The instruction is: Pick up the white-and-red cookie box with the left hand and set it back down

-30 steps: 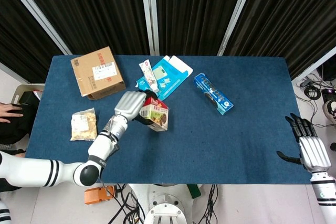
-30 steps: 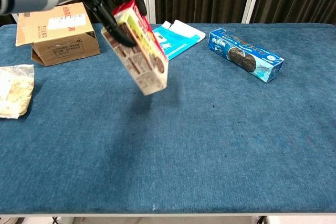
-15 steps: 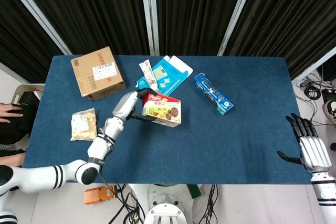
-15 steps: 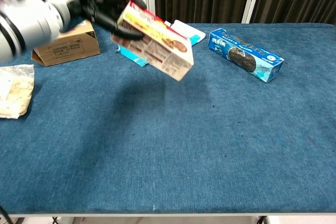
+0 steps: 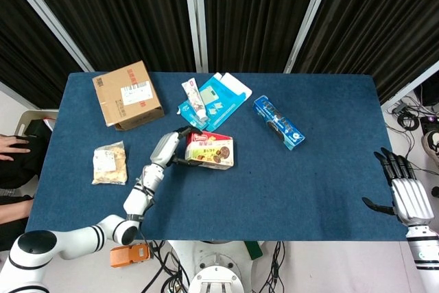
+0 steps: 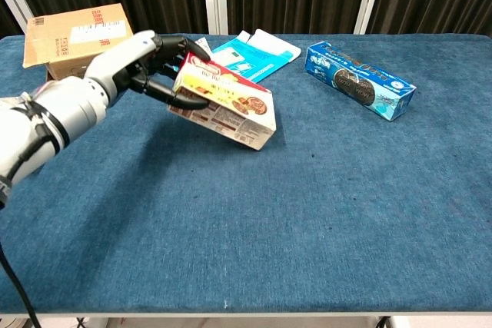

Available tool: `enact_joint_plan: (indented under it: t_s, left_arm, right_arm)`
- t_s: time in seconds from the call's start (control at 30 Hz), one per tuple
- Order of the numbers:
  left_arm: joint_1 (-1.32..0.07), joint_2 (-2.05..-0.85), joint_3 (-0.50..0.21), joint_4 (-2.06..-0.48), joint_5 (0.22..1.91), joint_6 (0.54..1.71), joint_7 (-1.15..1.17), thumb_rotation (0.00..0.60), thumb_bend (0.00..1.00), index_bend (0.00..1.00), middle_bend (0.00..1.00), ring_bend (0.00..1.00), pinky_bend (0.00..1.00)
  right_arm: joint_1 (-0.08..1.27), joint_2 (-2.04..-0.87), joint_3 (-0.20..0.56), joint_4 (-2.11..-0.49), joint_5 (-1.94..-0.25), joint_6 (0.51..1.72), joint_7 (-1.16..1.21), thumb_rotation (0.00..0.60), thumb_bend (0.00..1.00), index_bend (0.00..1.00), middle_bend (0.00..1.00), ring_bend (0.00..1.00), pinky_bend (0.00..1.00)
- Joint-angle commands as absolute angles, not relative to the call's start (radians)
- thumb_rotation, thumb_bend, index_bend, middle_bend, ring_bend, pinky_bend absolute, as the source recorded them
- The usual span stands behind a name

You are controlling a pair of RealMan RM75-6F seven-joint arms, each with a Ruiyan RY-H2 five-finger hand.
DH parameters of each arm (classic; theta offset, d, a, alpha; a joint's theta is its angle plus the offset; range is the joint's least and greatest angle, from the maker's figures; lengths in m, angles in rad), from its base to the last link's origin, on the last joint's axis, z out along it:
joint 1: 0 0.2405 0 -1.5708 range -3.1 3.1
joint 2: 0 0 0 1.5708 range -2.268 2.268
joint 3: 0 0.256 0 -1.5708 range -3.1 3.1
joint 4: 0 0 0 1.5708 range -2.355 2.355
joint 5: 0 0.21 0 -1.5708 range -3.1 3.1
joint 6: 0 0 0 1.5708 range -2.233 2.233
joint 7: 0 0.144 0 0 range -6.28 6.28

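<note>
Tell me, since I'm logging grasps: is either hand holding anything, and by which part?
The left hand holds the cookie box by its left end, fingers wrapped over that end. The right hand holds nothing, fingers apart.

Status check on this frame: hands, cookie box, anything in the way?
Left hand grips cookie box, tilted, low over table. Right hand open, off at table edge. Landing spot looks unobstructed.

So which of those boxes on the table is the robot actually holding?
The white-and-red cookie box, gripped at one end by the left hand. The brown cardboard box and the long blue box lie untouched.
</note>
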State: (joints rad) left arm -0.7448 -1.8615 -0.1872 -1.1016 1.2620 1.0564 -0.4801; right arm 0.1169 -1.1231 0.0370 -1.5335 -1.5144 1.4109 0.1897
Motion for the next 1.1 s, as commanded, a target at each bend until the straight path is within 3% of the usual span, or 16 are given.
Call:
enact_joint_plan:
  t_s: [0.03, 0.17, 0.4, 0.6, 0.9, 1.1]
  left_arm:
    - [-0.743, -1.861, -0.179, -1.088, 1.276, 1.035, -0.459, 0.6, 0.0, 0.25, 0.3, 0.16, 0.18]
    - [-0.739, -1.852, -0.182, -1.092, 1.276, 1.029, -0.411, 0.6, 0.0, 0.18, 0.23, 0.09, 0.09]
    - [-0.735, -1.825, -0.185, -1.13, 1.238, 0.969, -0.314, 0.6, 0.0, 0.02, 0.09, 0.01, 0.02]
    - [-0.728, -1.785, -0.194, -1.19, 1.209, 0.95, -0.234, 0.6, 0.0, 0.0, 0.0, 0.0, 0.0]
    - [-0.631, -1.57, -0.216, -1.4, 1.232, 1.147, -0.031, 0.6, 0.0, 0.0, 0.0, 0.0, 0.0]
    - [-0.51, -1.382, -0.183, -1.543, 1.231, 1.289, 0.111, 0.6, 0.0, 0.0, 0.0, 0.0, 0.0]
  right_arm:
    - [0.117, -1.123, 0.038, -1.533, -1.513, 1.411, 0.189, 0.6, 0.24, 0.0, 0.0, 0.0, 0.0]
    - [0.118, -1.124, 0.038, -1.535, -1.514, 1.41, 0.189, 0.6, 0.24, 0.0, 0.0, 0.0, 0.0]
    - [0.117, -1.125, 0.038, -1.531, -1.516, 1.411, 0.195, 0.6, 0.24, 0.0, 0.0, 0.0, 0.0]
    - [0.114, -1.123, 0.037, -1.525, -1.52, 1.417, 0.207, 0.6, 0.24, 0.0, 0.0, 0.0, 0.0]
    - [0.111, -1.113, 0.041, -1.501, -1.515, 1.419, 0.241, 0.6, 0.24, 0.0, 0.0, 0.0, 0.0]
    - [0.109, -1.103, 0.05, -1.492, -1.518, 1.435, 0.254, 0.6, 0.24, 0.0, 0.0, 0.0, 0.0]
